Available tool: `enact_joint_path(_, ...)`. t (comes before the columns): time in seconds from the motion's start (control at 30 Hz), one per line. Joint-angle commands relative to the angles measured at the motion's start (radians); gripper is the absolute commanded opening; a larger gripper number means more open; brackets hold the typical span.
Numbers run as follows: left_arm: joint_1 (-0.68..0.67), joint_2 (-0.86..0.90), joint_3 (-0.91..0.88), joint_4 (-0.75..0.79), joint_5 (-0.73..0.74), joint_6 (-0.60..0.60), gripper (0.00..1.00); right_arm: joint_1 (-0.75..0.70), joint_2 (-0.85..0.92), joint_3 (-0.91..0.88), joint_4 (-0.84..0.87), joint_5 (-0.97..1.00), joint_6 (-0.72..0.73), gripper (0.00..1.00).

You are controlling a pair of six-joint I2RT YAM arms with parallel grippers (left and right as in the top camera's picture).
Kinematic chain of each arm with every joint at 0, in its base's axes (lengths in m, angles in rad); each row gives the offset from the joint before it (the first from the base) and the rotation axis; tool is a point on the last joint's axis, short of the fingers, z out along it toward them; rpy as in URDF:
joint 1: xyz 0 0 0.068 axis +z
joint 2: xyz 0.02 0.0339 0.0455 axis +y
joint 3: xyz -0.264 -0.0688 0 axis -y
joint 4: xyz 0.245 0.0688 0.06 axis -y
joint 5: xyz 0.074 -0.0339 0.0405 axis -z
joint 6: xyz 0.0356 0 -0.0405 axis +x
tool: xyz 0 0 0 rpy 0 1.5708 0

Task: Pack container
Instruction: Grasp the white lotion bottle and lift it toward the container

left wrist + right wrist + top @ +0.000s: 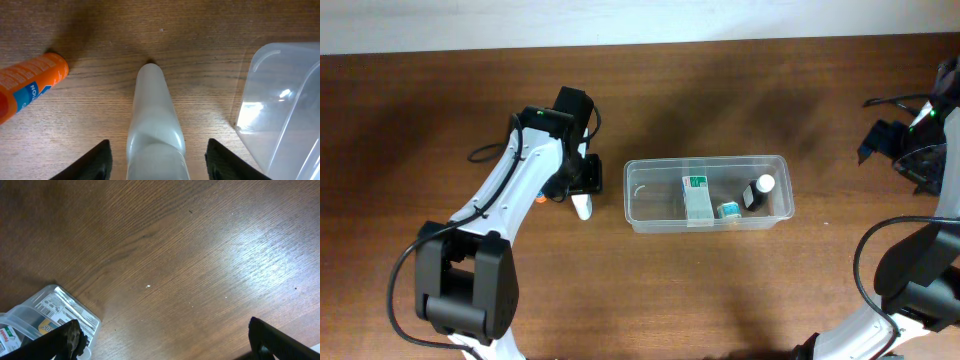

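The clear plastic container (708,192) sits mid-table and holds a green-and-white box (697,197), a small teal item (728,209) and a dark bottle with a white cap (757,191). My left gripper (157,162) is open, its fingers on either side of a white bottle (152,117) standing on the table just left of the container's corner (280,110). The white bottle also shows in the overhead view (581,206). An orange bottle (27,86) is to its left. My right gripper (165,340) is open and empty over bare table at the far right.
The container's end with labelled items inside shows at the lower left of the right wrist view (47,312). The wooden table (720,290) extends in front of the container. Cables hang near the right arm (910,130).
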Motion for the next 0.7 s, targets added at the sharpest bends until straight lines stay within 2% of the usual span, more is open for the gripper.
enact_joint_path(0.0, -0.001, 0.007, 0.012, -0.001, -0.011, -0.003, 0.51, -0.002, -0.002, 0.0, 0.001, 0.001, 0.002, 0.98)
enact_joint_path(0.07, -0.001, 0.007, 0.012, -0.001, -0.011, -0.003, 0.42, -0.002, -0.002, 0.0, 0.001, 0.001, 0.002, 0.98)
enact_joint_path(0.2, -0.001, 0.007, 0.012, -0.006, -0.011, -0.002, 0.34, -0.002, -0.002, 0.0, 0.001, 0.001, 0.002, 0.98)
enact_joint_path(0.5, -0.001, 0.007, 0.053, -0.027, -0.008, 0.02, 0.33, -0.002, -0.002, 0.0, 0.001, 0.001, 0.002, 0.99)
enact_joint_path(0.67, -0.002, 0.007, 0.175, -0.108, -0.007, 0.021, 0.32, -0.002, -0.002, 0.0, 0.001, 0.001, 0.002, 0.98)
